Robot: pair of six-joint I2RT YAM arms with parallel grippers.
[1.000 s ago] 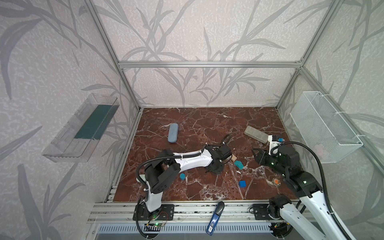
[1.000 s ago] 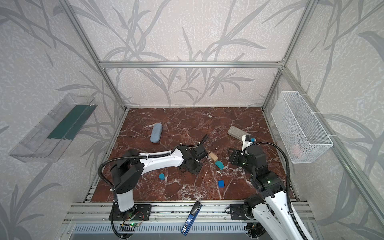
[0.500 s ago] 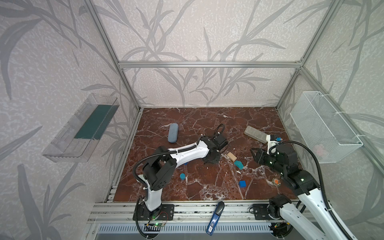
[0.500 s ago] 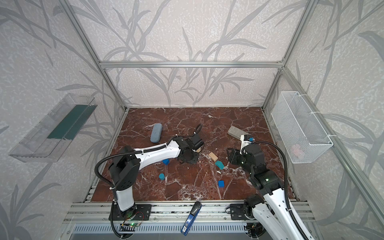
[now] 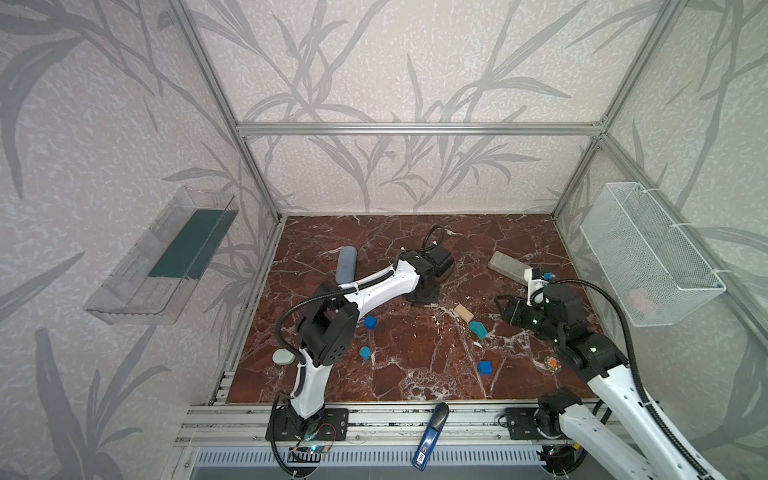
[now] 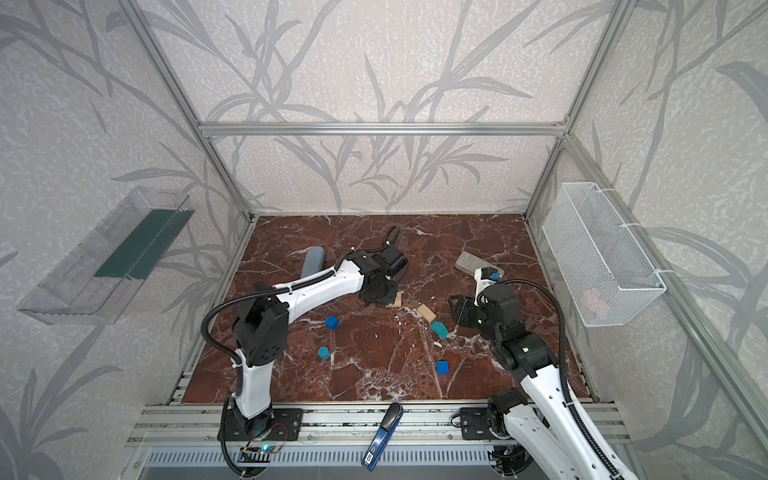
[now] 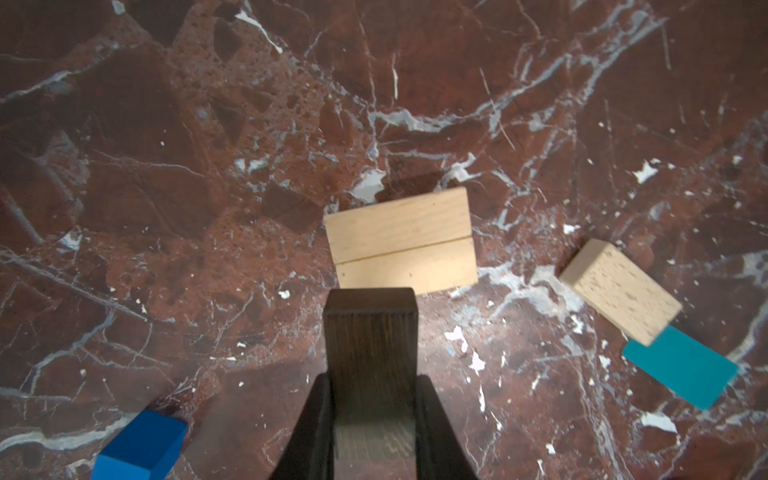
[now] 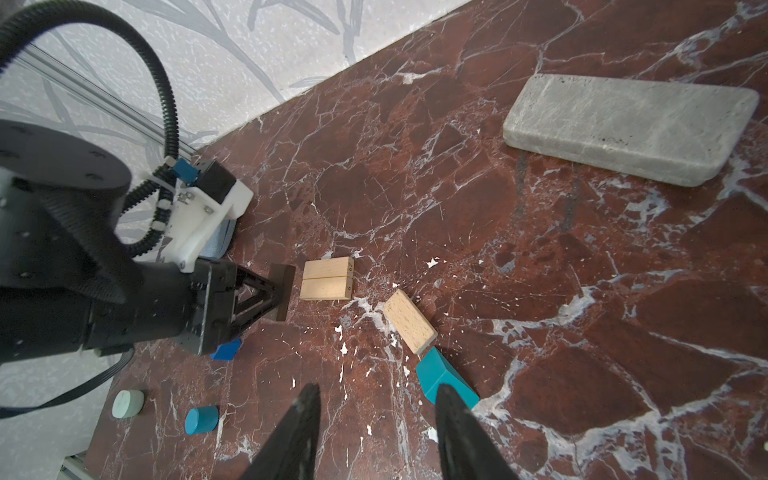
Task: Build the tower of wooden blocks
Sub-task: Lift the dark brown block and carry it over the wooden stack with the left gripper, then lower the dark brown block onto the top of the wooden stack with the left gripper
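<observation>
Black: my left pincer [image 7: 372, 395], right pincer [image 8: 376, 388]. Grain shows on dark brown bar [image 7: 370, 332]. Others: pale wood bars [image 7: 401, 241], blue cubes [image 5: 370, 322], blue cylinder [image 5: 365, 352], teal house piece [image 5: 477, 328]. Red-brown marble floor [image 5: 415, 374], white veins. At 2 o'clock, mottled grey brick [image 5: 509, 266].

Pale bars [image 8: 326, 278], ends: maybe "62", "6".

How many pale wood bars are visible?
3. A pair of pale bars lies side by side just ahead of the dark brown bar gripped by the left hand. The third pale bar lies apart, one end against the teal piece. No others visible.
</observation>
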